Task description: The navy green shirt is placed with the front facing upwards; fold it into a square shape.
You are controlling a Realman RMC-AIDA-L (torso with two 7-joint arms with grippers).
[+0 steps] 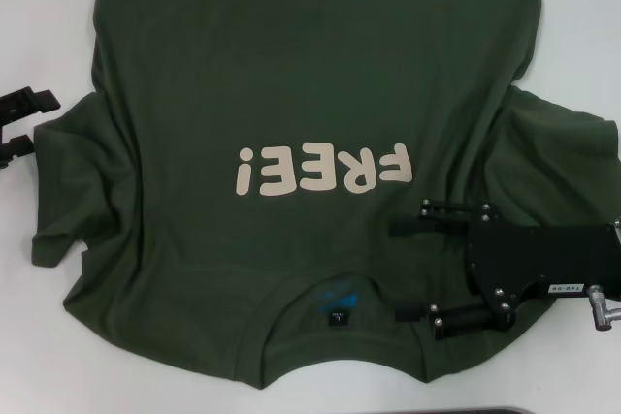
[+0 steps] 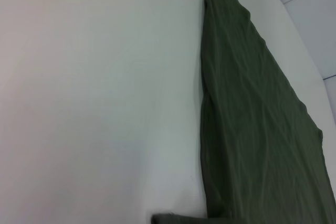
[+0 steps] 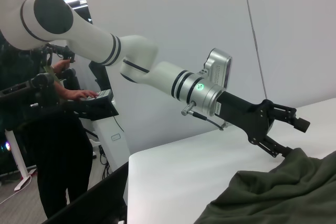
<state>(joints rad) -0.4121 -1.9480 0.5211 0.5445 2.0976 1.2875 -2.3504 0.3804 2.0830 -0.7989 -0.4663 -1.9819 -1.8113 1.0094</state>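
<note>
A dark green shirt (image 1: 291,94) lies spread face up across a white table (image 1: 39,7), its collar at the near edge and its cream "FREE!" lettering (image 1: 325,170) reading upside down in the head view. The right gripper (image 1: 408,269) hovers over the shirt's near right shoulder, just right of the collar and small neck label (image 1: 335,315), its two black fingers spread wide apart and holding nothing. The left gripper (image 1: 27,123) sits at the table's far left edge, just beside the rumpled left sleeve (image 1: 68,191), its fingers also parted and empty. The right wrist view shows that left arm (image 3: 131,61) reaching in over the table toward bunched green cloth.
</note>
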